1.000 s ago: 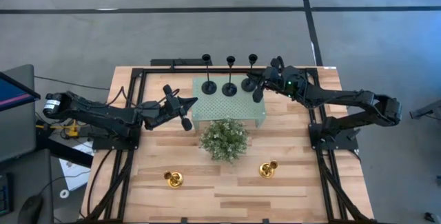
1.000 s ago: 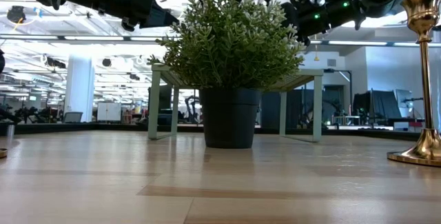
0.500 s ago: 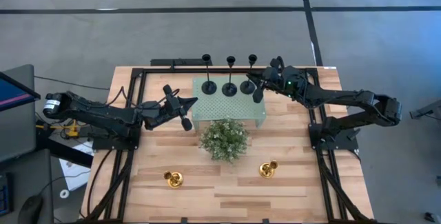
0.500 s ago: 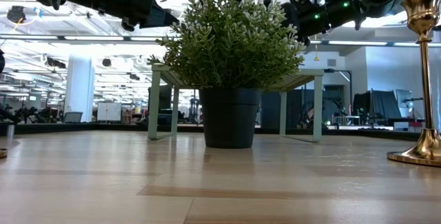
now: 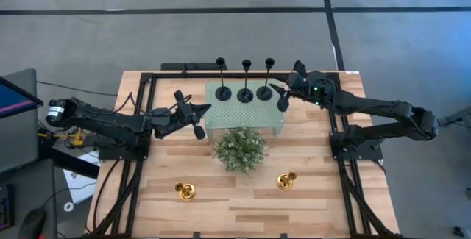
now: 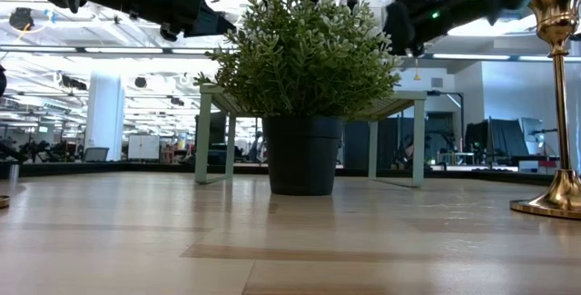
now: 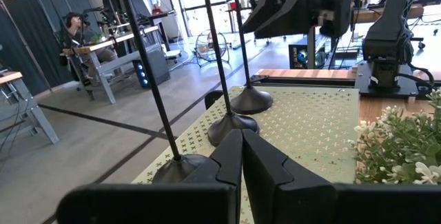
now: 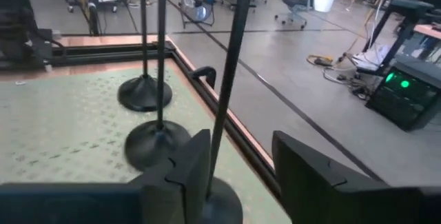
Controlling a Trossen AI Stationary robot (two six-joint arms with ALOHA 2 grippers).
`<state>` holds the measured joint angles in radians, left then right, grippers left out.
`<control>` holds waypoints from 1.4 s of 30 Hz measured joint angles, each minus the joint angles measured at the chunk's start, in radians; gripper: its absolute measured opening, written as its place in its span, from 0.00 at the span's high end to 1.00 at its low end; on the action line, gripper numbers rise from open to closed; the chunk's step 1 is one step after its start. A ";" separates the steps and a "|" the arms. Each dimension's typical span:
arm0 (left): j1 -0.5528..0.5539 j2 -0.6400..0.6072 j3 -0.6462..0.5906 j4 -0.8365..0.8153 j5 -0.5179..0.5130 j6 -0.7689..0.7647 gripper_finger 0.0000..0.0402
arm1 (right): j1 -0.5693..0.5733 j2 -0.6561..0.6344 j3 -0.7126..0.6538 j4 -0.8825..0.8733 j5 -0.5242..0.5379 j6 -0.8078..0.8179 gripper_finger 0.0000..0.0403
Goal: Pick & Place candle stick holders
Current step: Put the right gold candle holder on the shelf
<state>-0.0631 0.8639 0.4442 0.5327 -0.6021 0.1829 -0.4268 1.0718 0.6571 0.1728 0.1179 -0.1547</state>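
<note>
Both fingers of the right claw [image 8: 238, 172] stand apart around a black candle holder's stem [image 8: 231, 58].

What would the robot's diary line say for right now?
right gripper: open, beside the nearest black candle holder on the green stand | left gripper: shut, waiting left of stand | gold candle holders: on table, untouched

R end effector [image 8: 238, 165] open, black holder stem [image 8: 231, 65] betw fingers, green mat [image 8: 62, 120]

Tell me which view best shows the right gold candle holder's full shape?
Low view: the gold candle holder stands in side profile, cup, stem and base showing. High view shows it only small, from above. Neither wrist view shows it.
</note>
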 joint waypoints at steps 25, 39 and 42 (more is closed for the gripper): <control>-0.033 0.000 0.000 0.000 0.010 -0.004 0.97 | 0.295 -0.104 0.000 -0.142 -0.091 0.197 0.91; -0.327 0.000 0.000 0.005 0.174 -0.028 0.97 | 0.718 -0.104 0.000 -0.181 0.208 0.379 1.00; -0.396 0.004 0.000 0.007 0.174 -0.053 0.97 | 0.804 -0.104 0.000 -0.180 0.299 0.421 1.00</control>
<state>-0.4590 0.8679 0.4442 0.5396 -0.4283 0.1300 0.3770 0.9676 0.6571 -0.0077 0.4171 0.2666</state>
